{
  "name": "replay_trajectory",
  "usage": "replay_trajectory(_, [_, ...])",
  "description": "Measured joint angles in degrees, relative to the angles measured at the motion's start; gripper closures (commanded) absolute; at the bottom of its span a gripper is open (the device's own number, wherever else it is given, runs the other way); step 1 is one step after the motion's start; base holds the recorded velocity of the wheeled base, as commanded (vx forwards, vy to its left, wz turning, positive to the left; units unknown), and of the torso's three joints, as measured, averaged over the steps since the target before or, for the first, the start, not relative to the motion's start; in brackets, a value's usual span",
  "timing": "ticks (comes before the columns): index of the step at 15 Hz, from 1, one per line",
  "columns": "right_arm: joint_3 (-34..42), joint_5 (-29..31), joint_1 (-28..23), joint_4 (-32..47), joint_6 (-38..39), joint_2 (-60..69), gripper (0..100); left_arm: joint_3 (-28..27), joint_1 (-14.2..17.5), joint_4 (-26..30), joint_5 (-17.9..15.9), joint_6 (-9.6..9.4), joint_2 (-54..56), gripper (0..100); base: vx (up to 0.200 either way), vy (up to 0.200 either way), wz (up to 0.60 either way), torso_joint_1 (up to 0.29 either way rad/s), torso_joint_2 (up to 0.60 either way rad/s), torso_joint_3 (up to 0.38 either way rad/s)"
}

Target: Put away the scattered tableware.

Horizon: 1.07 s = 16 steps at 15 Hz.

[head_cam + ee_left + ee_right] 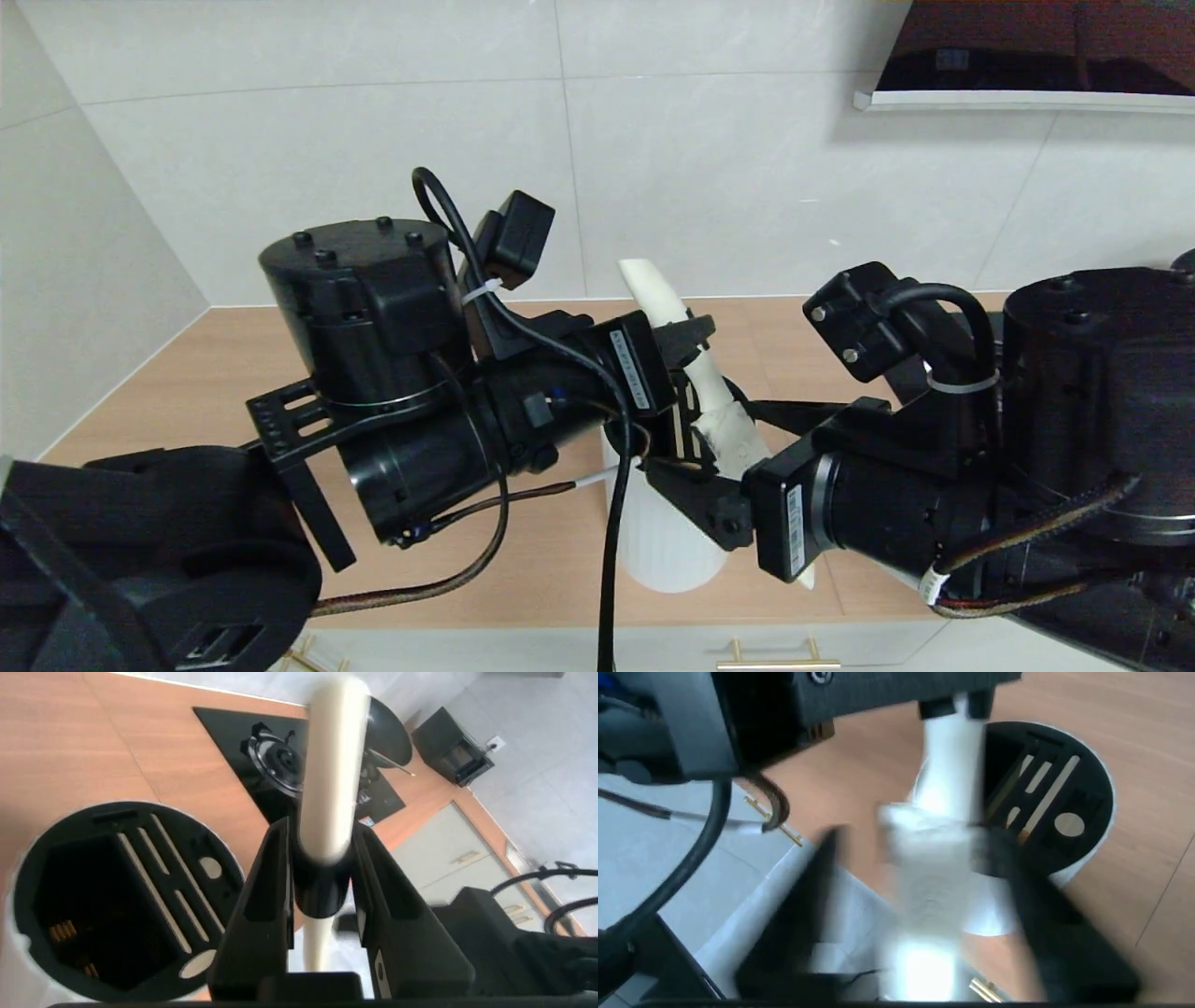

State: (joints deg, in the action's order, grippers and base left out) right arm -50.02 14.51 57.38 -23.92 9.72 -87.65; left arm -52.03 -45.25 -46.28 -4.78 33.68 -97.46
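— Wooden counter (215, 373) under a white tiled wall (373, 140). Start at the grippers: what have they got?

— The left gripper (322, 835) is clamped tight on the handle of a white utensil (653, 285), fingers pressed to both sides. It holds the utensil in the air over the middle of the counter, handle end tilted up toward the far wall.

— And the right one?

— The right gripper (719, 448) sits lower down at the utensil's broader end. Its fingers look spread to either side with a gap showing, so I'd call it astride the utensil, not squeezing it.

— Where does the utensil belong?

— Just beneath the grippers, near the counter's front edge, stands a white round holder (667, 560) with a dark slotted insert. I judge that to be the target.

— Which step is this, then?

— Probably a pass between arms, or steadying before the drop. Next, one gripper must take sole hold, turn the utensil upright, line it up over an open slot and lower it without nudging the holder.
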Motion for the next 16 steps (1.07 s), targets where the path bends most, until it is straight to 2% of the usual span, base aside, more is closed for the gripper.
replay_trajectory(3, [0.94,-0.09,1.38,0.05,-0.20,2.04,0,0.10,-0.04,0.76,-0.04,-0.29,4.77,100,0.000,0.000,0.00,0.000,0.00,0.000])
replay_trajectory(4, [1.12,-0.06,1.51,0.06,-0.24,2.86,0,0.11,-0.04,2.38,-0.04,-0.90,6.67,100,0.000,0.000,0.00,0.000,0.00,0.000])
replay_trajectory(6, [1.26,-0.06,0.91,0.06,-0.30,4.85,0,0.16,0.27,7.61,0.40,-4.82,10.34,100,0.000,0.000,0.00,0.000,0.00,0.000])
replay_trajectory(7, [1.32,-0.06,0.00,0.13,-0.35,5.77,0,0.38,0.50,9.44,0.93,-6.23,11.74,100,0.000,0.000,0.00,0.000,0.00,0.000])
replay_trajectory(9, [1.56,-0.09,-2.91,0.30,-0.41,8.08,0,0.63,0.94,16.06,1.04,-10.29,14.49,100,0.000,0.000,0.00,0.000,0.00,0.000])
replay_trajectory(13, [2.04,-0.63,-12.07,1.84,-1.46,14.42,0,1.95,2.10,15.17,0.93,-11.63,18.58,100,0.000,0.000,0.00,0.000,0.00,0.000])
replay_trajectory(15, [2.04,-0.68,-15.15,5.01,-1.56,17.48,0,2.19,2.23,13.82,0.98,-12.15,21.22,100,0.000,0.000,0.00,0.000,0.00,0.000])
replay_trajectory(16, [2.01,-0.69,-15.98,5.97,-1.56,18.82,0,1.51,2.23,15.37,1.01,-12.18,22.47,100,0.000,0.000,0.00,0.000,0.00,0.000])
